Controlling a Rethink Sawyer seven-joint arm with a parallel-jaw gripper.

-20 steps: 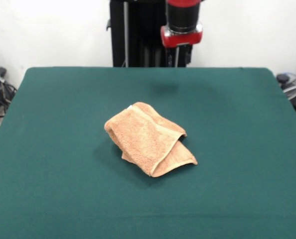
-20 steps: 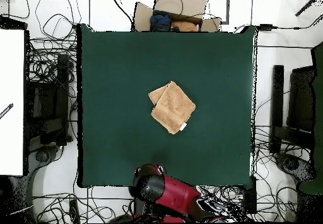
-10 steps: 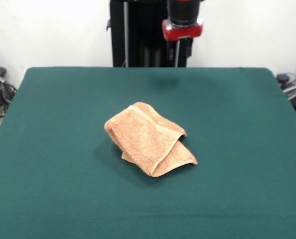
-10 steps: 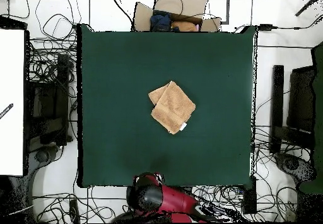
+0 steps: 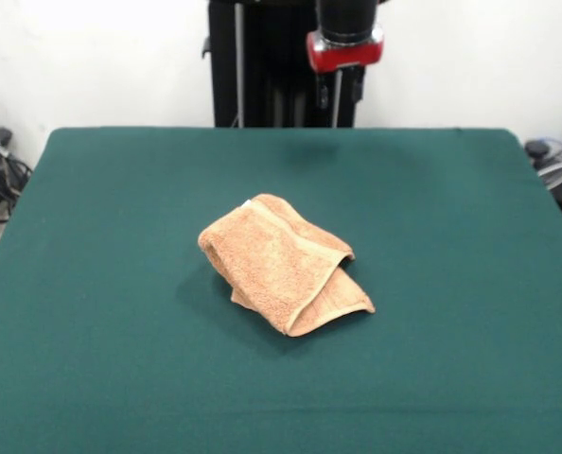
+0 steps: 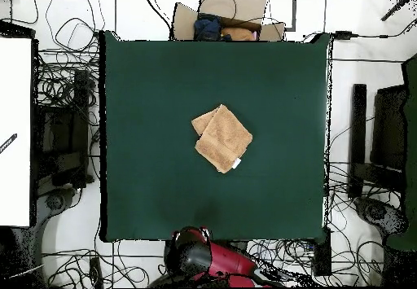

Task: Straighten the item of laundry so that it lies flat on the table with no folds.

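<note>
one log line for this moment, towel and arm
towel: folded, mid-table | end effector: raised at far edge, apart from towel | flattening: not yet done

The end effector (image 5: 342,90) drew back toward the pedestal, ending at the far edge of the bench (image 5: 101,236), and more of its fingers (image 5: 324,90) showed below the red collar. From above, the red arm (image 6: 204,260) slid off the bench edge.
</note>
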